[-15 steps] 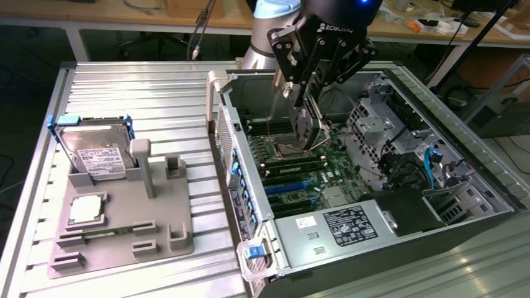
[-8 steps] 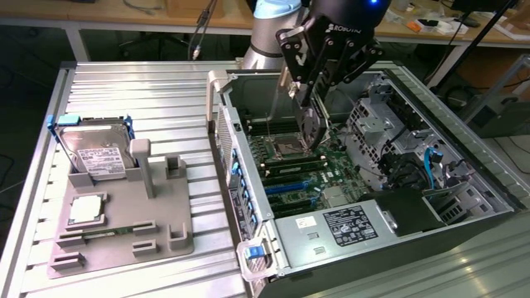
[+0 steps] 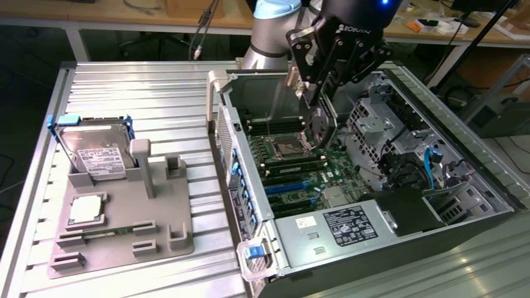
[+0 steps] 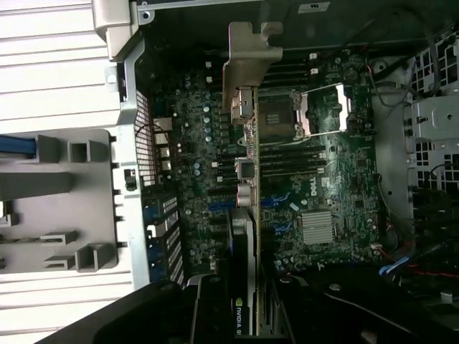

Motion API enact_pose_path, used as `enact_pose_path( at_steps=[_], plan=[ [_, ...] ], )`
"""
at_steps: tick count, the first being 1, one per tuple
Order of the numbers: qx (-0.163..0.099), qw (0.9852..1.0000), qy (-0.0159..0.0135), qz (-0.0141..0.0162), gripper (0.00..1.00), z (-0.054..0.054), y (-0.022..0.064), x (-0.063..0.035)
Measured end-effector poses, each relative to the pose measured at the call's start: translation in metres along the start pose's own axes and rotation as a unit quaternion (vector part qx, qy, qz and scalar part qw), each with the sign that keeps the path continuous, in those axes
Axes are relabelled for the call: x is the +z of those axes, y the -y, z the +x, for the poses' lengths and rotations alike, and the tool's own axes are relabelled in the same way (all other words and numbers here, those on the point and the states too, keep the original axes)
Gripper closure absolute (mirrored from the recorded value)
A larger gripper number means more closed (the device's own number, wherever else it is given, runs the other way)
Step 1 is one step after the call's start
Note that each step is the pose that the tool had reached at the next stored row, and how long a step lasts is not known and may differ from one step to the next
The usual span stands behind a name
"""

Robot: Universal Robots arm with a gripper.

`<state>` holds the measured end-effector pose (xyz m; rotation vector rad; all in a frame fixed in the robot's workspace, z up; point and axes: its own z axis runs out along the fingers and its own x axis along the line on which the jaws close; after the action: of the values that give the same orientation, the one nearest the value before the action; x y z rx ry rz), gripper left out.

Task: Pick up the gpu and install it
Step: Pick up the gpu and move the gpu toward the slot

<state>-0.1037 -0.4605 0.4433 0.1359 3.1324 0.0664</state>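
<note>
The gpu (image 3: 321, 124) is a dark flat card held on edge over the open computer case (image 3: 463, 155), with my gripper (image 3: 319, 99) shut on its upper part. Its pale metal bracket strip (image 3: 291, 81) points toward the case's rear wall. In the wrist view the gpu (image 4: 246, 193) is seen edge-on, running from my gripper (image 4: 247, 301) out to the bracket (image 4: 249, 57) above the motherboard (image 4: 323, 186). The card hangs over the area near the CPU socket (image 3: 291, 146), apart from the blue expansion slots (image 3: 286, 182).
A grey parts fixture (image 3: 157, 230) lies on the slatted table at the exterior view's left, holding a silver hard drive (image 3: 95, 152), a CPU (image 3: 87, 208) and a memory stick (image 3: 93, 233). Drive cages (image 3: 377, 124) and cables crowd the case's far side.
</note>
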Motion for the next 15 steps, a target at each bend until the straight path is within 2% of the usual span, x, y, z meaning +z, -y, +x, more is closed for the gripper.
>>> enact_pose_path(
  at_steps=[15],
  plan=[
    [0.000, 1.0000, 0.0000, 0.0000, 0.73, -0.0049, -0.0004, 0.0000]
  ],
)
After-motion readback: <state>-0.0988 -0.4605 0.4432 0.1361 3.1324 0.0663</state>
